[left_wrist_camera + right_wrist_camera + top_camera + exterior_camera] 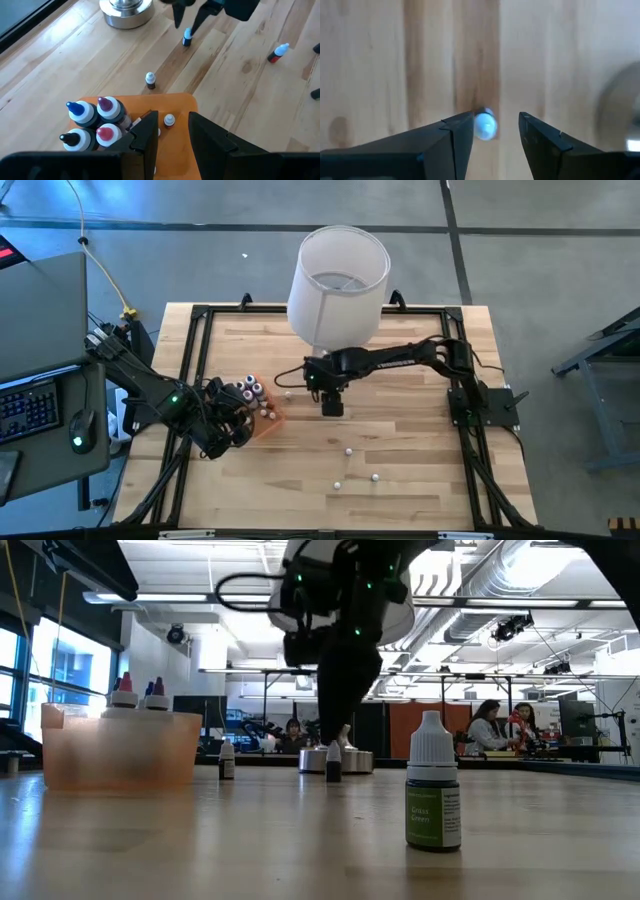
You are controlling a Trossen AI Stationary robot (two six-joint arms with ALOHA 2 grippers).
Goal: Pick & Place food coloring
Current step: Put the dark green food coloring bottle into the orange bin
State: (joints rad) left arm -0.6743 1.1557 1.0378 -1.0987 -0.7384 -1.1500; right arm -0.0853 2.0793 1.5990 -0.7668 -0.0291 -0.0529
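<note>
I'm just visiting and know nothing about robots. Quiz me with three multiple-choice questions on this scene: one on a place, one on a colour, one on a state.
1. Where is the right gripper?
A. inside the lampshade
B. over a bottle on the bare table
C. off the table

2. What colour is the tray?
A. orange
B. green
C. black

3. How are the right gripper's fingers?
A. clamped shut on the bottle
B. open, either side of the bottle's top
C. hidden

Answers:
1 B: it hangs above the blue-topped bottle on wood.
2 A: the left gripper hovers over the orange tray.
3 B: gaps show beside the top.
</note>
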